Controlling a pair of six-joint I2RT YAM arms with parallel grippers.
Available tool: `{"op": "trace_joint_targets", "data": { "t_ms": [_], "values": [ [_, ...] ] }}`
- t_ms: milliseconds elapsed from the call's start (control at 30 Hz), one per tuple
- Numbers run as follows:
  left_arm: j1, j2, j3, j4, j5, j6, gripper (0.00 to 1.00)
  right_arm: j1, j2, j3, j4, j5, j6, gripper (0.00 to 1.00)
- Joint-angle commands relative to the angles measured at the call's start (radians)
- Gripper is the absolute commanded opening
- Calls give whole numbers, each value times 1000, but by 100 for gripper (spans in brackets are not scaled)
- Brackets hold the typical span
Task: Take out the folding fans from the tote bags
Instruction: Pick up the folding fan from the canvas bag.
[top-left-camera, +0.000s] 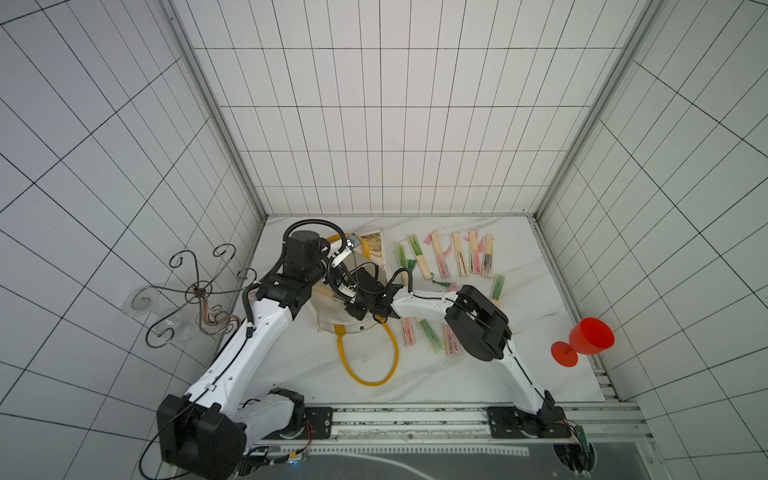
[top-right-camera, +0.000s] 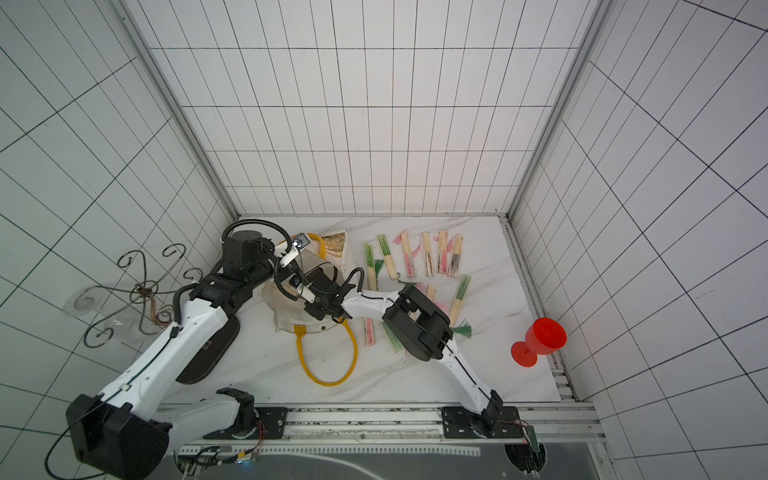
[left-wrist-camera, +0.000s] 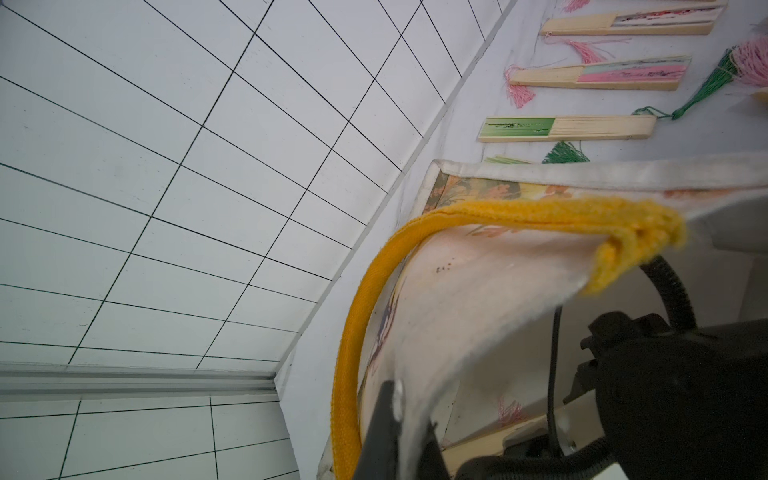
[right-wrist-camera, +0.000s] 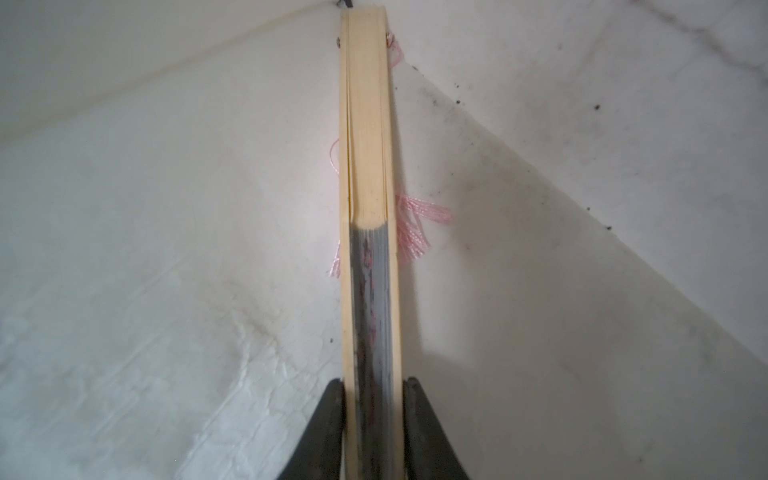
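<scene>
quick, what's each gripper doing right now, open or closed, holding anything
left gripper: closed, pinching the rim of the tote bag.
right gripper: jaws closed on a fan inside the bag.

Both top views show me the whole table (top-left-camera: 291, 365) from above; my wrist cameras sit close, left on the tote bag (left-wrist-camera: 478, 311), right along a folding fan (right-wrist-camera: 368, 145).
</scene>
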Motion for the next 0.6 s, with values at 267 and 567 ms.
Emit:
{"op": "trace_joint_targets", "data": {
  "t_ms": [267,567],
  "values": [
    [-1,-8,14,42,-30,-5,0,5,-8,34,-225,-96,77,44],
    [-1,-4,18,45,-44,-8,0,6,53,71,-399,-87,113,41]
  ]
}}
